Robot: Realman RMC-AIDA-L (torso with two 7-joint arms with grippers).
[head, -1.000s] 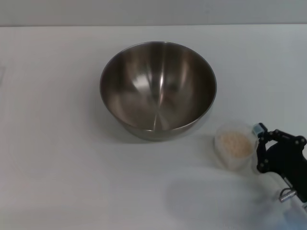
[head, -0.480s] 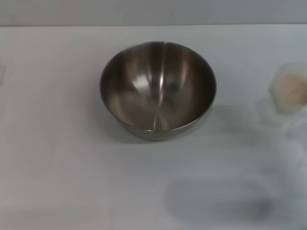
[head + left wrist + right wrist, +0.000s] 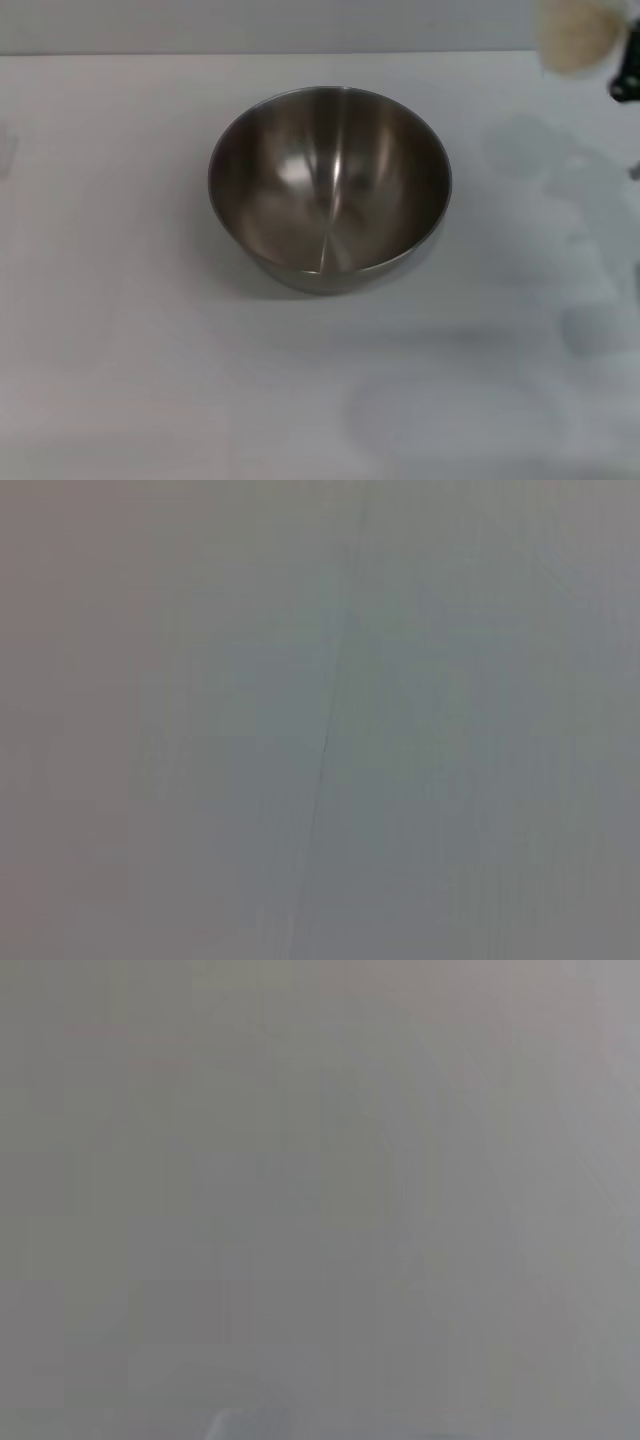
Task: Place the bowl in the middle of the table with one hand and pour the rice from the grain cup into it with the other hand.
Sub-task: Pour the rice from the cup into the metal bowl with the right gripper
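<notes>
The steel bowl (image 3: 329,185) stands empty and upright in the middle of the white table (image 3: 120,330). The transparent grain cup (image 3: 575,33), holding pale rice (image 3: 580,30), hangs blurred in the air at the far right, well above the table and to the right of the bowl. A black part of my right gripper (image 3: 624,72) shows at the right edge, right beside the cup and holding it up. My left gripper is out of view. Both wrist views show only plain grey surface.
Soft shadows of the arm and cup (image 3: 560,170) fall on the table right of the bowl. The table's far edge (image 3: 300,53) runs along the top of the head view.
The grain cup has gone from the table beside the bowl's front right up and away to the far right, carried by my right gripper. The bowl has not moved.
</notes>
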